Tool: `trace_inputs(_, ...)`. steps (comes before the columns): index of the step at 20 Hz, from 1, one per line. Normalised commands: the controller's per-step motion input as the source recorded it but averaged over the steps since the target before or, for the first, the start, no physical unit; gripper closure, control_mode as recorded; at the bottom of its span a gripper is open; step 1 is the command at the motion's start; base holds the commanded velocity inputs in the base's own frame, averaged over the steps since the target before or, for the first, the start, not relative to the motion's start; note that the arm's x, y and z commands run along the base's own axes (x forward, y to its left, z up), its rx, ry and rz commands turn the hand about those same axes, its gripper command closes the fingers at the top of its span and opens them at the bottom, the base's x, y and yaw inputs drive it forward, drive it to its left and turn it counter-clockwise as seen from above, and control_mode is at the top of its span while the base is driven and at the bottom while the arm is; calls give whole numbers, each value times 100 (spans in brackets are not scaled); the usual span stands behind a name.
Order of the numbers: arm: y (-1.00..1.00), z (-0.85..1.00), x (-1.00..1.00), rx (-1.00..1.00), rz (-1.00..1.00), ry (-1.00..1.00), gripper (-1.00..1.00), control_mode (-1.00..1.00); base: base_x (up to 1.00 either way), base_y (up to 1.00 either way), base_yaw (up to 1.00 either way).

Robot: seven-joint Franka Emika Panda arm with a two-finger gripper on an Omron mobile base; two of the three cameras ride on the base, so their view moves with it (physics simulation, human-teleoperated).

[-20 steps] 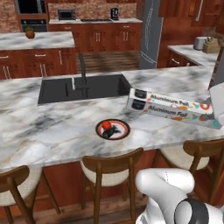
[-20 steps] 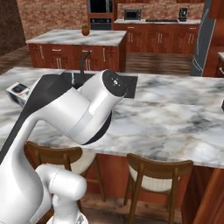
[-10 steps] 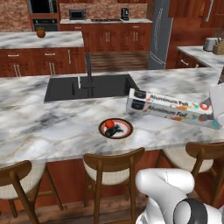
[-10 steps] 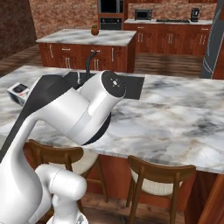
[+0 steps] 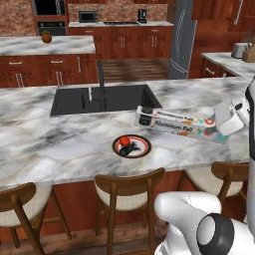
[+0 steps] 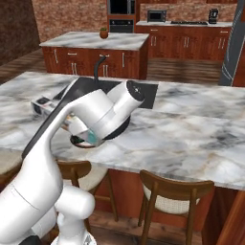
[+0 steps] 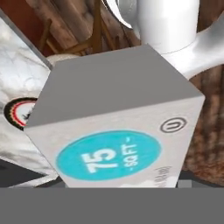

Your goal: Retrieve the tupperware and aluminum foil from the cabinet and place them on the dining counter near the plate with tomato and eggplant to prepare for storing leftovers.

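The aluminum foil point(image 5: 177, 123) carton lies level, low over the dining counter point(image 5: 50, 144), just right of and behind the plate point(image 5: 144, 149) that carries a tomato and a dark eggplant. My gripper point(image 5: 227, 121) is shut on the carton's right end. In the hand view the foil's point(image 7: 118, 131) grey-white end with a blue round label is right in front of the camera, and the plate point(image 7: 15, 114) peeks out at the left. From the right base view the foil point(image 6: 45, 105) runs behind my arm, above the plate point(image 6: 82, 142). The tupperware is out of view.
A black sink point(image 5: 104, 97) with a black faucet point(image 5: 101, 79) is set in the counter behind the carton. Wooden stools point(image 5: 129, 191) line the near edge. An island point(image 5: 45, 45) with a potted plant, a steel fridge point(image 5: 182, 37) and a side counter with a toaster point(image 5: 240, 50) lie beyond.
The whole picture has shifted, so the base has moved. The foil carton stays in my grip beside the plate, now a little closer to it.
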Motion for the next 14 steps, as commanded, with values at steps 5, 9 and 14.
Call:
trace_inputs(5,13,-71,68,3,-50,0,100,-100,0,0,0)
trace_inputs(9,23,-78,8,13,-78,1,100,-100,0,0,0)
trace_inputs(14,12,-36,63,19,-39,24,100,-100,0,0,0)
